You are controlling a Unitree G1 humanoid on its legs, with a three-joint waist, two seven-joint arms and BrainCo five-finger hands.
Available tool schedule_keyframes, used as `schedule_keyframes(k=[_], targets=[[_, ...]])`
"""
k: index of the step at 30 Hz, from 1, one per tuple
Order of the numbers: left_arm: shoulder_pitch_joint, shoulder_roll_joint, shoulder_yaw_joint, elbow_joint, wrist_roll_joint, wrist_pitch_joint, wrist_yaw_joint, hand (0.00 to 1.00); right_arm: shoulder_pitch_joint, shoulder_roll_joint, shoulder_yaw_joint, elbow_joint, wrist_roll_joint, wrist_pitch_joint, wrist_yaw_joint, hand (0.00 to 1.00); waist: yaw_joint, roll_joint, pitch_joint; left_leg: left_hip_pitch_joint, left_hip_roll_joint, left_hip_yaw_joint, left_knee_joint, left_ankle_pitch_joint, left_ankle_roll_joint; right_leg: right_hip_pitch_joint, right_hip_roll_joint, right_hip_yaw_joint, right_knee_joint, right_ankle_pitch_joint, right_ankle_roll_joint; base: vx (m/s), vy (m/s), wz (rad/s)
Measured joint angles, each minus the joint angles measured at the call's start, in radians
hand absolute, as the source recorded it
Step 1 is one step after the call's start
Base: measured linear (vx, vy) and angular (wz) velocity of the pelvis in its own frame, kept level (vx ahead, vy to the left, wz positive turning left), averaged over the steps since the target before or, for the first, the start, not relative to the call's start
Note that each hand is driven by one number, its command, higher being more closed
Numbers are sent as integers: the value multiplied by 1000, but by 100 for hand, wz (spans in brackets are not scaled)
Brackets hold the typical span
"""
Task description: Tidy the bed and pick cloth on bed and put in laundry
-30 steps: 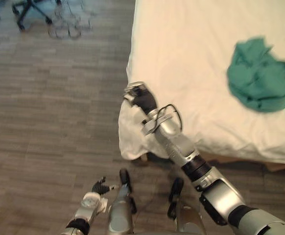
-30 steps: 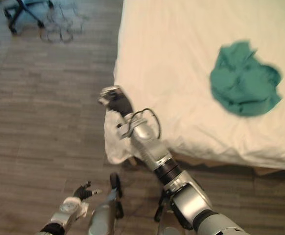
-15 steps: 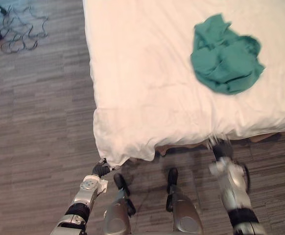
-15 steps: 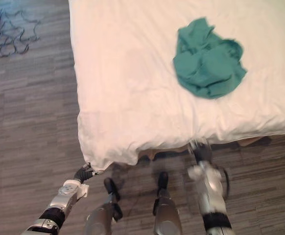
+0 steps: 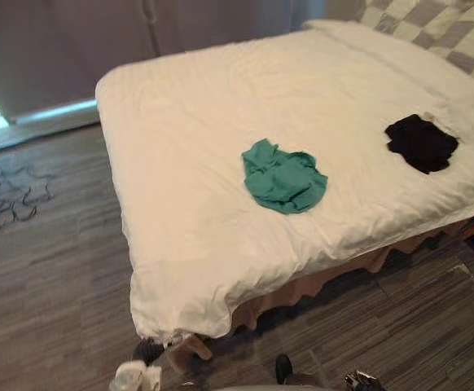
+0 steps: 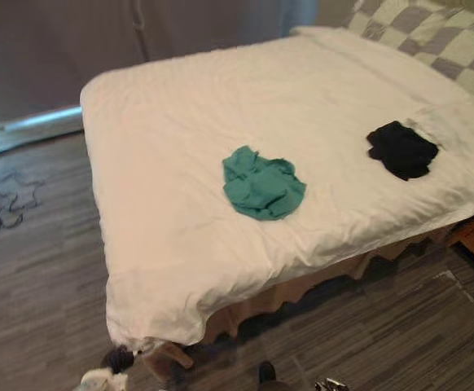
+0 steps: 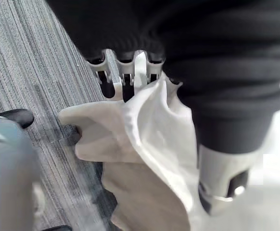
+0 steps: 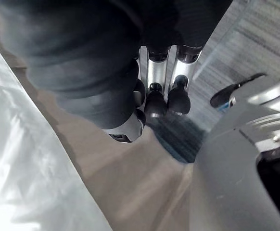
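1. Left hand (image 7: pixel 125 79) sits at the bottom edge of the left eye view, left of centre, right under the bed's nearest corner. Its wrist view shows the fingers curled down and the thumb (image 7: pixel 222 185) on the other side, with a bunched corner of the white duvet (image 7: pixel 149 139) pinched between them.
2. The right hand (image 8: pixel 155 72) just shows at the bottom edge of the left eye view, right of centre, low beside the bed and clear of the covers. In its wrist view the fingers are bent in toward the thumb with nothing between them. The duvet's hanging edge and the beige bed skirt (image 5: pixel 302 287) lie past it.
3. The grey plank floor (image 5: pixel 50 277) takes up the left side and lower right of the frame.
4. The duvet is spread over the whole bed and drapes over the near side, where the skirt shows beneath it from lower centre to the right edge.
5. A green cloth (image 5: pixel 284 181) lies crumpled on top of the duvet near the centre of the frame, back from the near edge, untouched by either hand.
6. A black cloth (image 5: pixel 421 143) lies crumpled farther along, toward the right edge of the frame, well apart from the green one.
7. A grey-and-white checked pillow (image 5: pixel 441 28) lies in the upper right corner, at the head of the bed.
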Motion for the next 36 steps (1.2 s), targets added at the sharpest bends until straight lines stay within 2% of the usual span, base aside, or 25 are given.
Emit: schedule_keyframes(k=[2, 3, 4, 5, 6, 7, 8, 9, 10, 11, 12, 13, 14, 15, 17, 18, 19, 21, 23, 24, 25, 28, 29, 36], targets=[[-17, 2, -13, 7, 43, 8, 5, 0, 1, 20, 1, -11, 48, -19, -3, 0, 2, -26, 3, 15, -8, 71, 0, 6, -10, -22, -31, -52, -6, 8, -5, -56, 91, -103], [-11, -1, -14, 8, 70, 26, 20, 0, 7, 38, -3, -16, 53, -34, -4, 0, -4, -26, 3, 42, 1, 127, -5, 7, -8, -42, -49, -154, 27, -2, -22, -17, 77, -104], [-7, -1, -14, 8, 80, 34, 31, 0, 8, 45, -2, -16, 53, -40, -5, 0, -9, -18, 4, 53, 11, 147, -7, 7, -8, -65, -52, -205, 88, -17, -40, 67, 47, -83], [0, -1, -15, 8, 82, 48, 45, 0, 15, 56, -2, -17, 52, -44, -9, 0, -18, 1, 6, 69, 29, 166, -10, 8, -10, -105, -57, -295, 264, -65, -73, 101, 8, -44], [8, 0, -21, 4, 81, 57, 53, 0, 20, 62, -4, -17, 49, -45, -17, 0, -22, 7, 7, 85, 29, 178, -8, 9, -12, -116, -67, -347, 378, -96, -95, 211, 28, -81], [26, -1, -24, -6, 80, 72, 58, 0, 25, 66, 4, -23, 47, -46, -40, 0, -8, -4, 8, 105, 4, 198, 22, 13, -5, -152, -83, -430, 470, -116, -127, 172, 37, -93], [31, 2, -24, 0, 79, 79, 59, 0, 21, 68, 12, -26, 47, -49, -51, 0, -2, -5, 10, 95, 1, 197, 68, 18, 16, -169, -90, -447, 485, -100, -159, 110, 27, -153], [25, 8, -22, 21, 80, 86, 58, 0, -2, 72, 30, -20, 47, -75, -69, 0, 5, -21, 19, 10, -66, 127, 114, -23, 114, -176, -91, -424, 391, -25, -230, -69, -1, -161], [30, -4, -32, 30, 81, 85, 59, 0, -51, 53, 20, -1, 45, -84, -77, 0, 21, 37, 13, -37, -101, 98, -9, 12, 175, -154, -66, -426, 310, 7, -233, -63, 18, -177], [35, -7, -41, 28, 82, 83, 59, 0, -72, 54, -11, 5, 45, -82, -81, 0, 10, 56, 35, -38, -87, 148, -55, 70, 124, -184, -87, -529, 510, -113, -253, 16, 30, -152], [35, 4, -77, 34, 81, 87, 74, 0, -89, 67, -46, 27, 45, -84, -102, 0, -5, 57, 39, -15, -108, 192, -70, 82, 116, -174, -169, -610, 700, -255, -203, 141, 7, -111], [38, 9, -107, 36, 81, 88, 82, 0, -92, 65, -61, 52, 43, -81, -111, 0, -8, 55, 44, -3, -107, 222, -73, 81, 116, -126, -203, -656, 738, -309, -192, 118, -34, -96], [43, 12, -125, 37, 80, 88, 87, 0, -93, 65, -72, 72, 38, -81, -118, 0, -5, 48, 39, 1, -103, 255, -71, 82, 115, -75, -240, -702, 740, -335, -181, 120, -97, -114], [47, 25, -131, 40, 77, 92, 102, 0, -100, 68, -75, 82, 7, -81, -133, 0, 0, 19, 38, 2, -107, 307, -50, 84, 111, -10, -275, -752, 633, -342, -111, 65, -180, -143], [48, 37, -134, 46, 55, 117, 125, 0, -116, 57, -75, 85, -7, -81, -140, 0, 4, 26, 33, -5, -87, 326, -54, 91, 100, 43, -179, -781, 445, -333, -86, 50, -239, -137], [45, 45, -139, 56, 39, 131, 142, 0, -119, 43, -76, 91, -33, -79, -147, 0, 4, 43, 27, 0, -60, 328, -62, 100, 85, 102, -96, -767, 259, -288, -91, 34, -233, -102], [44, 56, -154, 64, 36, 140, 146, 0, -118, 28, -76, 98, -37, -70, -152, 0, -1, 49, 25, 1, -46, 332, -66, 108, 78, 128, -56, -753, 172, -239, -103, 16, -204, -82], [48, 70, -178, 64, 29, 154, 144, 0, -105, 10, -84, 116, -78, -48, -153, 0, -6, 52, 21, 36, -58, 339, -120, 147, 65, 170, -18, -726, 59, -175, -106, -52, -84, -43], [47, 70, -184, 63, 28, 155, 138, 0, -103, 10, -85, 115, -125, -41, -153, 0, -5, 55, 17, 37, -60, 351, -123, 151, 59, 187, -4, -710, -3, -138, -106, -101, -42, -30], [47, 68, -184, 63, 25, 155, 135, 0, -102, 17, -82, 116, -164, -38, -153, 0, -5, 48, 17, 33, -62, 350, -116, 152, 57, 196, 2, -693, -47, -108, -105, -439, 127, -138], [44, 19, -146, 59, -37, 112, 108, 0, -107, 34, -77, 161, -269, -27, -161, 0, 11, 36, 17, 48, -110, 79, -104, 129, 83, 177, -9, -545, -68, -71, -86, -461, 160, -164], [4, 15, -138, 59, -82, 100, 97, 0, -107, 40, -77, 161, -268, -11, -174, 0, 8, 43, 17, 49, -95, 72, -116, 63, 72, 140, 10, -515, -69, -46, -80, -215, 121, -79], [-54, -96, 12, 60, -103, 109, 100, 0, -90, 147, -235, 109, -219, 59, -198, 0, 7, 37, 4, 102, -92, 18, -130, 58, 69, 190, 9, -582, -70, -45, -74, -30, 20, -5], [-52, -96, 12, 60, -103, 109, 100, 0, -91, 147, -235, 109, -219, 60, -198, 0, 8, 36, 4, 101, -91, 17, -130, 58, 69, 189, 9, -582, -70, -45, -74, 0, 0, 0]])
